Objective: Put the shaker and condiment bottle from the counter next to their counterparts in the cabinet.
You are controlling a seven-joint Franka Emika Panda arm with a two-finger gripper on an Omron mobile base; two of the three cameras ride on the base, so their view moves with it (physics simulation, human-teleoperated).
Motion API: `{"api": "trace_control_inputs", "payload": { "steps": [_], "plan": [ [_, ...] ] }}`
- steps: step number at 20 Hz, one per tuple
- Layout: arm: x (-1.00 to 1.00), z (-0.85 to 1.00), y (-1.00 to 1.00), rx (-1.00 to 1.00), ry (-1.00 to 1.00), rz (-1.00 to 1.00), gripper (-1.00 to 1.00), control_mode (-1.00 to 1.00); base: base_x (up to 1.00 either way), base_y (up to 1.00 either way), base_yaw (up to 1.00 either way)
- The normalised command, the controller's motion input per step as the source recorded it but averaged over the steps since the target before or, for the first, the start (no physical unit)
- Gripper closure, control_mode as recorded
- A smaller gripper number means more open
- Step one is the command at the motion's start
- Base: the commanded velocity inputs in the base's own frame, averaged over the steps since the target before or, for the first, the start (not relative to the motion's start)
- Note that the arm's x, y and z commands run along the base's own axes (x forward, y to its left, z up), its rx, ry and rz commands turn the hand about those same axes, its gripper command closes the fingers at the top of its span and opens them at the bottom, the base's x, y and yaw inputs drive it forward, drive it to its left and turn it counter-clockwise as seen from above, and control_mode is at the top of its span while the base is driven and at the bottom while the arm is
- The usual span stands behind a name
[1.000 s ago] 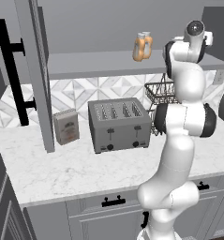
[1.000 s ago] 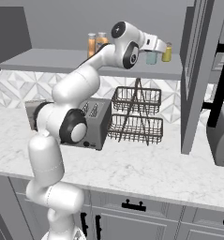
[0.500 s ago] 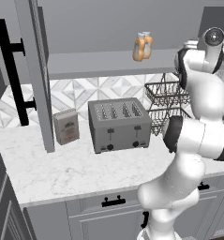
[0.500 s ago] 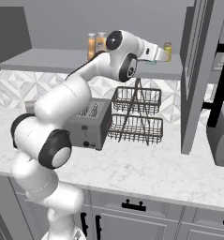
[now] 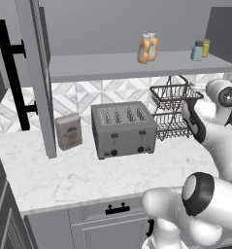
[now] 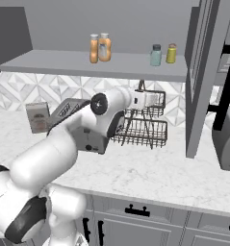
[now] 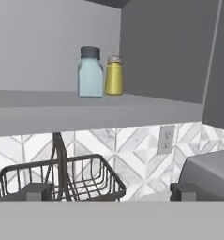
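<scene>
On the cabinet (image 6: 87, 65) shelf, two orange condiment bottles (image 6: 99, 47) stand touching at left; the teal shaker (image 6: 156, 55) stands just beside the yellow-olive shaker (image 6: 171, 53) at right. Below, the gripper (image 7: 111, 191) hangs spread and empty, level with the wire basket (image 6: 140, 129).

The shaker (image 7: 90, 71), a small pale teal-blue jar with a grey cap, stood upright on the shelf of the cabinet (image 6: 63, 65), just beside the yellow-olive shaker (image 7: 114, 76), at the latter's 9 o'clock in the hand view. The two orange condiment bottles (image 6: 100, 48) with white caps stood upright and close together on the same shelf, well apart from the shakers, at their 9 o'clock in the right base view. The counter (image 5: 74, 180) below was white marble with grey veins.
</scene>
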Motion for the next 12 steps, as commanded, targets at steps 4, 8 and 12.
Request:
{"api": "trace_control_inputs", "payload": {
  "steps": [4, 8, 12],
  "plan": [
    [-1.0, -1.0, 0.49, -0.17, -0.19, 0.14, -1.0, -1.0, 0.0, 0.0, 0.0],
    [-1.0, -1.0, 0.45, -0.16, -0.16, 0.13, -1.0, -1.0, 0.0, 0.0, 0.0],
    [-0.94, -0.97, 0.42, -0.15, -0.09, 0.12, -1.0, -1.0, 0.0, 0.0, 0.0]
  ]
}}
